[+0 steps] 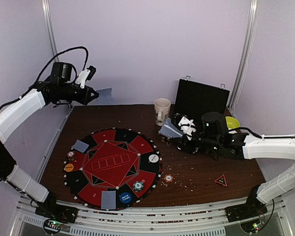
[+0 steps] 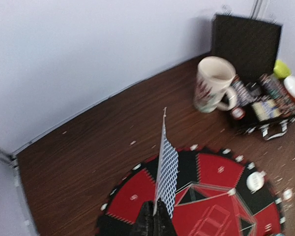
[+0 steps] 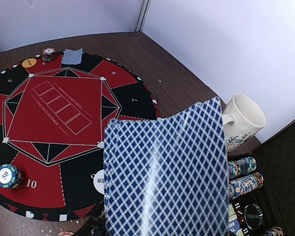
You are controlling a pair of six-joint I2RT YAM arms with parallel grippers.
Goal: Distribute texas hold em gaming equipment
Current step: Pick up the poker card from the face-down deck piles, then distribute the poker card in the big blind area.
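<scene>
Pinched edge-on in the closed left tool (image 2: 155, 219), one playing card (image 2: 166, 167) is held high over the back-left worktop (image 1: 201, 167). Dealt cards (image 1: 80, 145) lie on the poker mat (image 1: 113, 167); a deck (image 3: 164, 172) is clamped in the right tool (image 1: 179, 129). Dealing is judged underway: next, lowering to the back-left seat, which already has one card, is required.

Bare table (image 1: 118, 118) behind the mat (image 1: 113, 164) at left; mug (image 1: 162, 110) and black case (image 1: 201, 98) as obstacles back right
</scene>
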